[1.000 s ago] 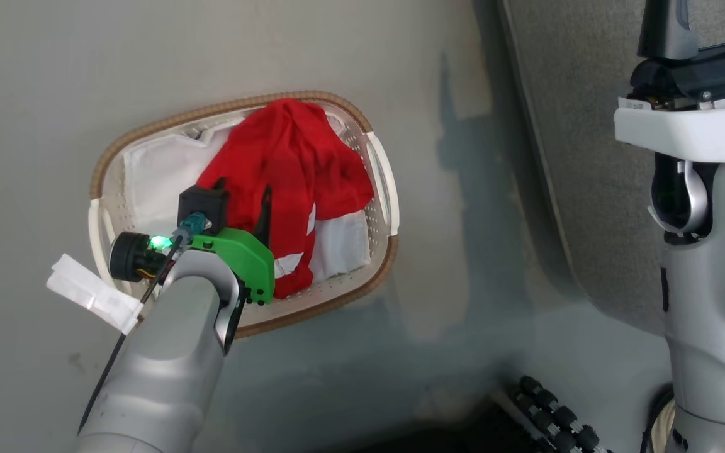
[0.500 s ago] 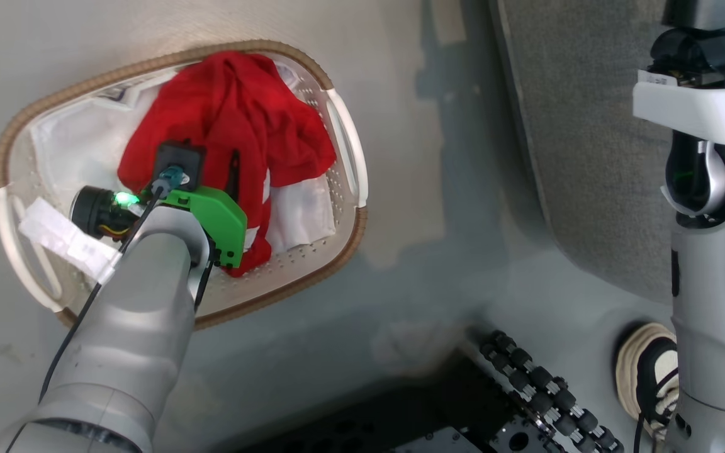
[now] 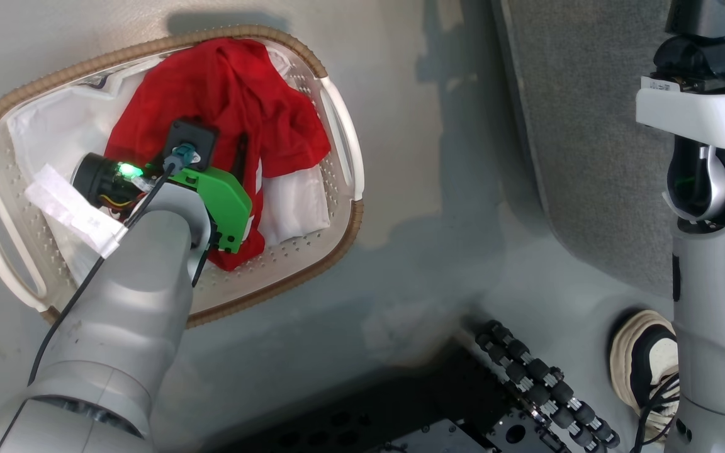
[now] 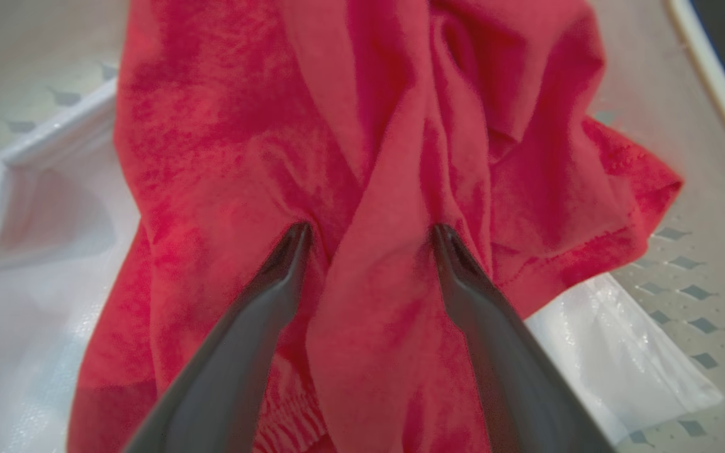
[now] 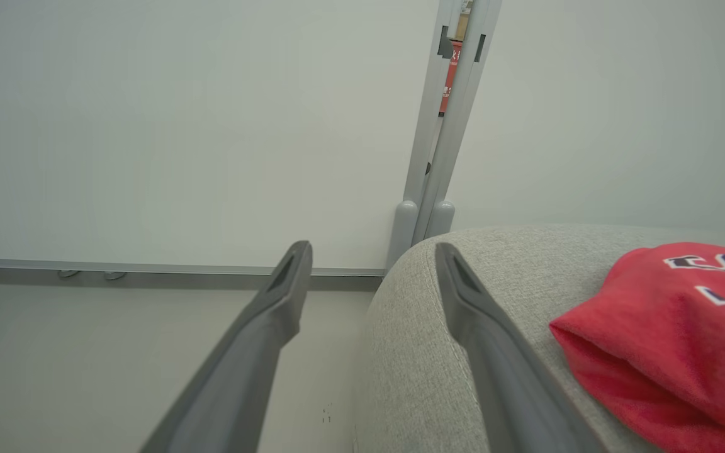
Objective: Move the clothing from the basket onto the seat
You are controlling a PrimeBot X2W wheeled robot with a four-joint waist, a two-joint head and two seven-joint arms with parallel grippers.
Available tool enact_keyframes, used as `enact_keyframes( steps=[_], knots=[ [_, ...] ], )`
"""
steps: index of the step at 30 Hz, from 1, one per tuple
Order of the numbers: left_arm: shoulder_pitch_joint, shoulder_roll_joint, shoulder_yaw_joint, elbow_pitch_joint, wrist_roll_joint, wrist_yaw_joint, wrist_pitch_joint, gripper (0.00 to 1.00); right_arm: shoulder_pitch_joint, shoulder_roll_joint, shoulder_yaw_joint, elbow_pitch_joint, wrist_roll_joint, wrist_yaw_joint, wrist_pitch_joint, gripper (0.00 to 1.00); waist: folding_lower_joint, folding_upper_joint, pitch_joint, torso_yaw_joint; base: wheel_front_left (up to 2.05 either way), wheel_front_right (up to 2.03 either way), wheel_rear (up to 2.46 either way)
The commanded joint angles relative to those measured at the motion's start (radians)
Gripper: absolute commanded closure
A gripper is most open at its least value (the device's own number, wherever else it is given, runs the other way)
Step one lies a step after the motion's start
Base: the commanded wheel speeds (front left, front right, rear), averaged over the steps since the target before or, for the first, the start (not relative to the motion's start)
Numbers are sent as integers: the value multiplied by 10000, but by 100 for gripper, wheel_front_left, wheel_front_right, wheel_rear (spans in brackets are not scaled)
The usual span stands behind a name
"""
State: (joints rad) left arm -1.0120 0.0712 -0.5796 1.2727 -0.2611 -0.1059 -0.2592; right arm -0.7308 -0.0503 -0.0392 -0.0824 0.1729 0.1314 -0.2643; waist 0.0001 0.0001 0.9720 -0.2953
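Left claw [image 4: 370,228] spread wide, tips in red clothing [image 4: 211,138] in basket [image 3: 274,264], right claw [image 5: 370,246] apart, jersey [image 5: 671,340] on seat [image 5: 463,283], lettering illegible

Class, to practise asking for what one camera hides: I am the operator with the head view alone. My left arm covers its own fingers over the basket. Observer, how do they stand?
Observer: The left fingers are spread apart, tips at the clothing, with a raised fold between them, not pinched.
Operator: And my right fingers?
Observer: The right fingers are open and empty, pointing past the rounded corner of the seat.
Operator: Anything on that seat?
Observer: A second red garment with block lettering lies on it.
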Motion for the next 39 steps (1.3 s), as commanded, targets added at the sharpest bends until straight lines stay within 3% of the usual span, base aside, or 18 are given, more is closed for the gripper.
enact_keyframes(
  steps=[1, 2, 3, 10, 15, 25, 34, 39],
  knots=[
    [-161, -13, -54, 61, -50, -56, -21, 27, 48, -25, -30, 51, -79, -14, 1, 0, -1, -1, -3, 26, 0, 0, 0],
    [-113, -35, -124, 77, -53, -95, 1, 53, 26, -25, -45, 83, -101, -14, 1, 0, -1, -1, -15, 42, 0, 0, 0],
    [-79, -42, -156, 81, -87, -115, -6, 100, -2, -25, -53, 111, -125, -14, 1, 0, -1, -1, -30, 52, 0, 0, 0],
    [384, 91, 130, -105, -443, -16, -58, 100, -150, -29, 95, 333, -16, -14, 1, 0, -1, -1, -561, 82, 0, 0, 0],
    [1303, 236, 538, -1626, -567, 316, -62, 100, 171, -26, 92, 570, -249, -14, 1, 0, -1, -1, -1531, 420, 0, 0, 0],
    [3552, 306, 1210, -4096, -105, 547, -65, 100, 1051, -35, 135, 1218, -723, -14, 1, 0, -1, -1, -3704, 1087, 0, 0, 0],
    [5411, 133, 2129, -6340, 190, 557, -55, 100, 2058, -37, -99, 1450, -968, -14, 1, 0, -1, -1, -5419, 1909, 0, 0, 0],
    [6323, 8, 2786, -7655, 323, 293, -57, 100, 2728, -38, -95, 1682, -1117, -14, 1, 0, -1, -1, -6348, 2310, 0, 0, 0]
  ],
)
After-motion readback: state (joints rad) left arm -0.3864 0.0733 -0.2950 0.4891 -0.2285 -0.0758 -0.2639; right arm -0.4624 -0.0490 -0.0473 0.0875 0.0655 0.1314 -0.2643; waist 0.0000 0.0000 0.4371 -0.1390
